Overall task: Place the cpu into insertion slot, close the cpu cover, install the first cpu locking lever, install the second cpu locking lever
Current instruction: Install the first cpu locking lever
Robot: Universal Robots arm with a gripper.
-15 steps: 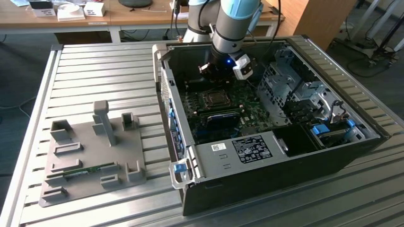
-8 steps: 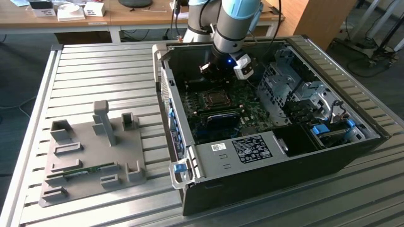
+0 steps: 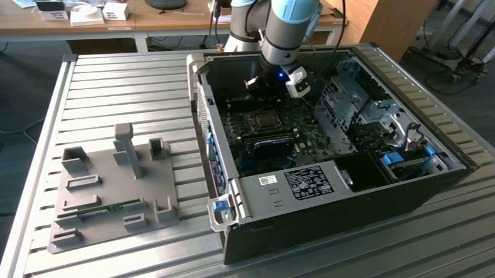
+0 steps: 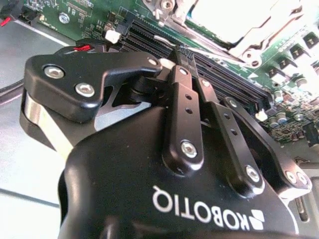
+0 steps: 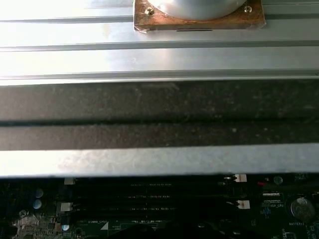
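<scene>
Hovering inside the case, fingers pinched narrow

Exterior view first: the gripper (image 3: 267, 90) hangs down inside the open computer case (image 3: 402, 191). The insertion slot (image 3: 263, 122) lies on the green circuit board (image 3: 317, 136) just past its tips, apart from them. Crowding the gripper on the exterior view's right is the grey drive cage (image 3: 348, 104). Well away on the other side, out on the slatted table (image 3: 116, 81), sits a grey fixture plate (image 3: 108, 185).

Over to the second wrist view: the fingers (image 4: 185, 99) are drawn close together, tips all but meeting, and I can make out nothing between them. Right under those tips run the long black memory slots (image 4: 234, 79), standing between the gripper and the socket. Beyond them the cpu (image 4: 219, 12) shows its pale top in the socket, with the cpu cover (image 4: 246, 42) framing it.

First wrist view now: the memory slots nearest, the dark case wall (image 5: 159, 114) rising behind them, then the table slats beyond.
</scene>
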